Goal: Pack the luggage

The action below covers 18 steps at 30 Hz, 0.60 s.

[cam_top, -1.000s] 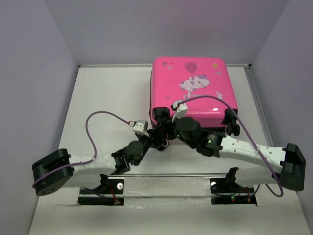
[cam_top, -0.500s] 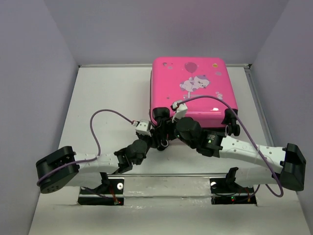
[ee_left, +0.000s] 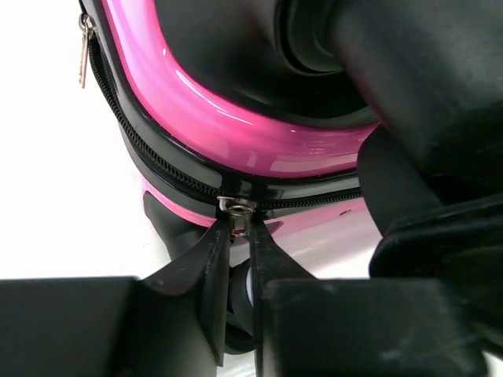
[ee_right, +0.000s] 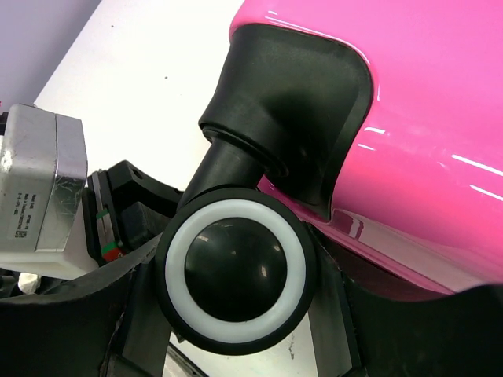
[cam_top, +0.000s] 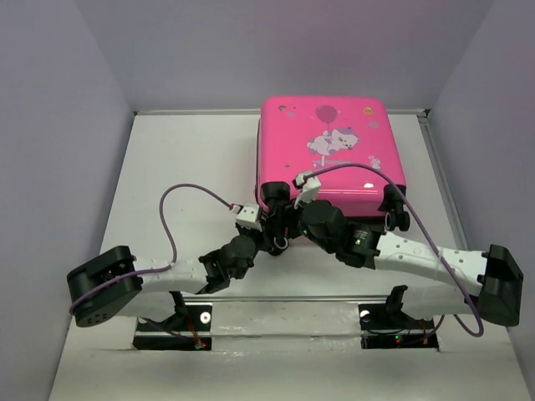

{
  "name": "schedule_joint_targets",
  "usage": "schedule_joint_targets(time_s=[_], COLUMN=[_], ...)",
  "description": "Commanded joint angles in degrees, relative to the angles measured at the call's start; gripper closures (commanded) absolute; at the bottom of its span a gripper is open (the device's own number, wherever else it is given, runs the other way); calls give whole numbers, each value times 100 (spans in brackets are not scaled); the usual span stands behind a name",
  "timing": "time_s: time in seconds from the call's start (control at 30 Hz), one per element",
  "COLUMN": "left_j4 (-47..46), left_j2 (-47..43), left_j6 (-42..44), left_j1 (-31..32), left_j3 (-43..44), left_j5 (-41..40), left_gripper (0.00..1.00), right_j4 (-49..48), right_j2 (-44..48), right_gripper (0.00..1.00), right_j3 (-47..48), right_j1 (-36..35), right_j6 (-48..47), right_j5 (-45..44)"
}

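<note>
Probably a lab: bare white table [cam_top: 184, 159], plain enclosing walls [cam_top: 50, 125].

Overhead camera looks down from behind; both wrist cameras close on luggage [cam_top: 330, 159] corner.

The luggage [cam_top: 330, 159] is glossy hot pink with a white cartoon cat and balloon stickers. Its zipper [ee_left: 157, 169] is black, the zipper pull [ee_left: 238, 206] silver. The wheel [ee_right: 236, 271] is black, ringed white. The counter [cam_top: 184, 159] is white.

The luggage [cam_top: 330, 154] lies closed on the white table [cam_top: 192, 159].
</note>
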<state>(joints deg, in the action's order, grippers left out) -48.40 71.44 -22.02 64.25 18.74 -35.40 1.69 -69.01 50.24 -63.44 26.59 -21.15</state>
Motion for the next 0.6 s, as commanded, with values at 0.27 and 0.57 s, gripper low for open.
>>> schedule_joint_targets(time_s=[0.27,0.57], left_j4=[-109,770], left_j2=[-683,-1229], left_j6=[190,-250], left_j1=[-149,-1080], left_j3=[437,165], left_j5=[-1065,-776], left_gripper=[94,94], right_j4=[-1400,-557], right_j2=[643,1741], right_gripper=[93,93], right_j3=[-453,-1068], right_j1=[-98,-98], right_j6=[268,294], right_j5=[305,-109])
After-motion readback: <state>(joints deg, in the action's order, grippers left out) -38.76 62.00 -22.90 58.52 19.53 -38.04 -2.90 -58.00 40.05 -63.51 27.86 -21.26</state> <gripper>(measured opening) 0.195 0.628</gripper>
